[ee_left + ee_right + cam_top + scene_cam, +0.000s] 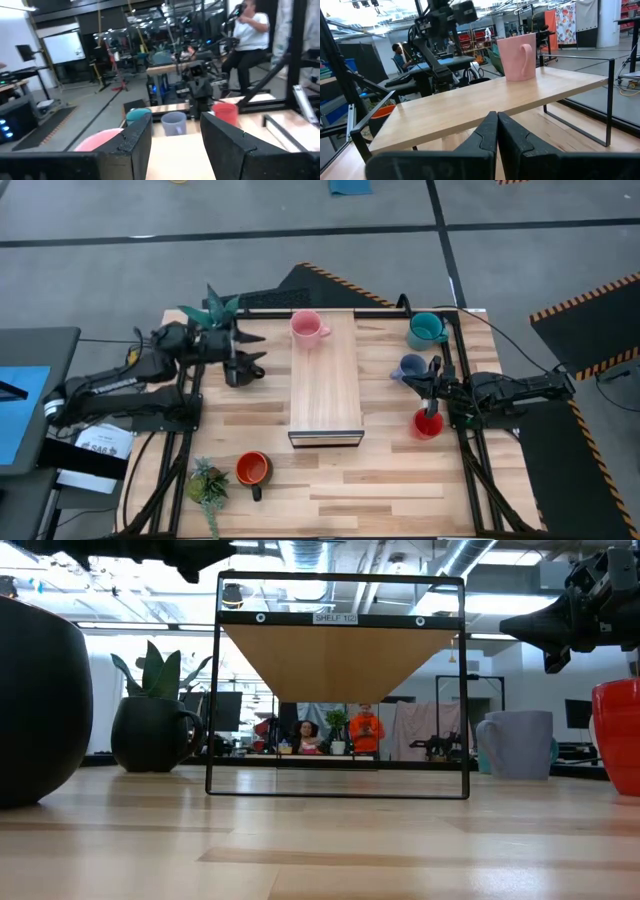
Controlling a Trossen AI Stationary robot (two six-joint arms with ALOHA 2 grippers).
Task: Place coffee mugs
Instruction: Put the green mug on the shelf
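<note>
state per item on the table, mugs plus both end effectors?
glossy pink ceramic mug: upright on the wooden shelf
teal mug: upright, on table
pale blue mug: upright, on table
red mug: upright, under right end effector
orange mug: upright, on table
black mug: on table by left end effector
left end effector: open, empty
right end effector: shut, empty
</note>
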